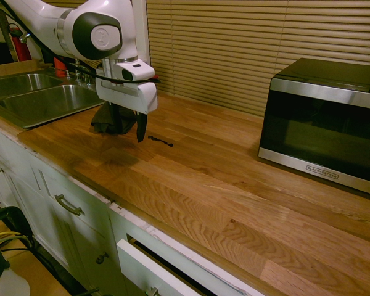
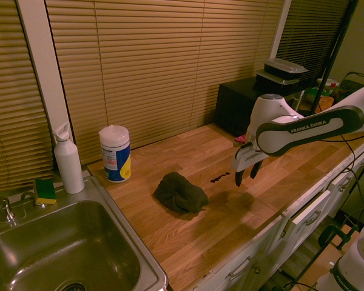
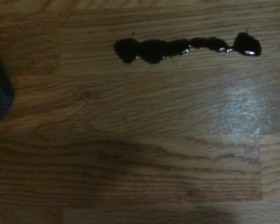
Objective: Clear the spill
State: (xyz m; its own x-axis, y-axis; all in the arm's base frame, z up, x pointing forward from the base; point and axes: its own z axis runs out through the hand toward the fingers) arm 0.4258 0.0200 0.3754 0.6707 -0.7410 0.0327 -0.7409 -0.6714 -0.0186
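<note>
Gripper [image 2: 246, 176] hangs above the wooden counter [image 1: 234, 203], jaws apart, holding nothing, fingers pointing down just beside the spill [image 1: 161, 141]. Probably staged there to fetch the cloth [image 2: 181, 193], which lies near the streak, not touching it. Spill: thin, glossy black, beaded, wavy. Cloth: dark, soft, crumpled wad. Counter: smooth, faintly shiny.

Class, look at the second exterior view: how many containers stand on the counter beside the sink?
2. A white water bottle stands at the sink's back corner, beside a sponge; a wipes canister stands just right of it, behind the dark cloth. None seem hidden.
</note>
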